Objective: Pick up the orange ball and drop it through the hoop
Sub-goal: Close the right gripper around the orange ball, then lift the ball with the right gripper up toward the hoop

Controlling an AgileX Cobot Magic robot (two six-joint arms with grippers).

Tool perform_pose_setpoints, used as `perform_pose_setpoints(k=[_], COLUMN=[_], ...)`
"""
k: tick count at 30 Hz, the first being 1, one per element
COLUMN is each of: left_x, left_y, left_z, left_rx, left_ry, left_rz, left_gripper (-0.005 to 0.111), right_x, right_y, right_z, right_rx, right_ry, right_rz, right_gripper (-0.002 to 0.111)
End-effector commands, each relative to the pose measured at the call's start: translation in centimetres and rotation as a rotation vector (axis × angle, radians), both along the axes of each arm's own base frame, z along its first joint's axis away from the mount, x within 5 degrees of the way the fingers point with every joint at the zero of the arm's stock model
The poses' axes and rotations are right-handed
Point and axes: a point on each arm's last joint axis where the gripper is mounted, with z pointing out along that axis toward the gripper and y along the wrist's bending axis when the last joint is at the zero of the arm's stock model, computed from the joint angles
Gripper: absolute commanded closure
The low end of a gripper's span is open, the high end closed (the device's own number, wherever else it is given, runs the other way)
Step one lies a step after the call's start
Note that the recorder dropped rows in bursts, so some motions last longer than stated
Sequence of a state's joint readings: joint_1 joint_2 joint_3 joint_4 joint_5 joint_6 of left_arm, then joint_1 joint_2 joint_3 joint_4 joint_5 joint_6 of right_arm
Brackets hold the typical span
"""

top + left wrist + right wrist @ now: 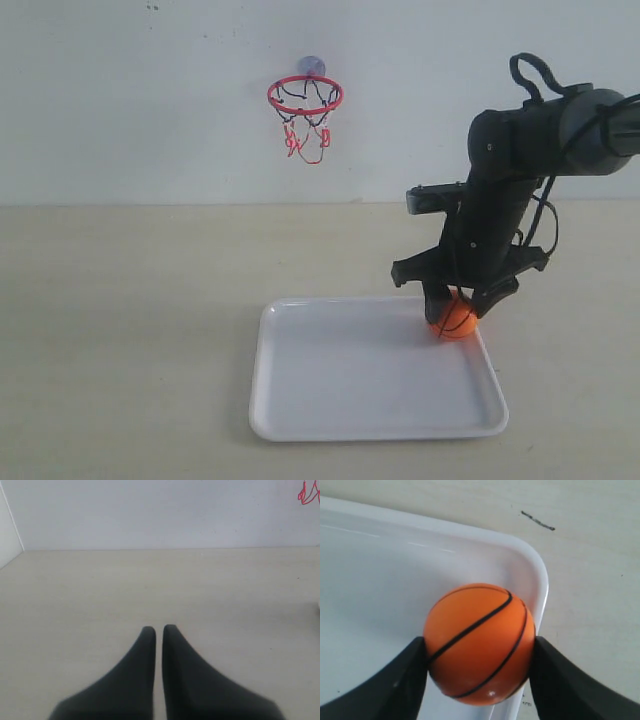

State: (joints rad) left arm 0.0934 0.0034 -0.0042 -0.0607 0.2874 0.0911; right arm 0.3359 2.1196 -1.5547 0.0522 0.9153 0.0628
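A pale beige table (130,330) stands against a plain white wall (120,100). A white rectangular tray (370,375) with rounded corners lies on the table, right of the middle in the exterior view.

The black right arm reaches down from the upper right of that view. Its right claw (455,316) points down at the tray's far right corner. The claw is clamped on the orange ball (457,321), a small toy basketball with thin black seam lines.

In the right wrist view, the two dark fingers of the right claw (480,652) press on opposite sides of the orange ball (480,645). The ball sits over the curved corner rim of the tray (535,567), partly covering it. Whether the ball touches the tray floor cannot be told.

The hoop (305,96) hangs high on the wall, well apart from the ball, up and to the left in the exterior view. It has a red ring, a net (307,135) of dark and red string, and a small bluish suction cup (311,66) above the ring.

The left wrist view shows the left claw (159,630) over bare table. Its two dark fingers lie together, with only a thin slit between them, and hold nothing. A scrap of red net string (310,493) shows at the corner of that view, against the wall.
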Motion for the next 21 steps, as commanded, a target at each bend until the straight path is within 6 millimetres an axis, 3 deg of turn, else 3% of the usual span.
perform_pose_setpoints(k=[1, 8, 13, 16, 21], left_x=[0.0, 0.0, 0.0, 0.0, 0.0], left_y=[0.0, 0.0, 0.0, 0.0, 0.0], left_z=[-0.1, -0.1, -0.1, -0.1, -0.1], left_rx=[-0.005, -0.005, -0.005, -0.005, -0.005], left_ry=[0.001, 0.001, 0.001, 0.001, 0.001], left_rz=[0.003, 0.003, 0.003, 0.003, 0.003], left_gripper=[0.103, 0.103, 0.103, 0.103, 0.103], right_x=[0.0, 0.1, -1.0, -1.1, -0.2], right_y=[-0.1, -0.1, -0.4, -0.4, 0.0], right_z=[1.8, 8.6, 13.7, 14.5, 14.1], right_rx=[-0.005, 0.045, 0.070, 0.065, 0.081], right_ry=[-0.013, -0.174, -0.303, -0.351, -0.423], right_rz=[0.003, 0.031, 0.107, 0.153, 0.182], right_gripper=[0.108, 0.108, 0.108, 0.108, 0.108])
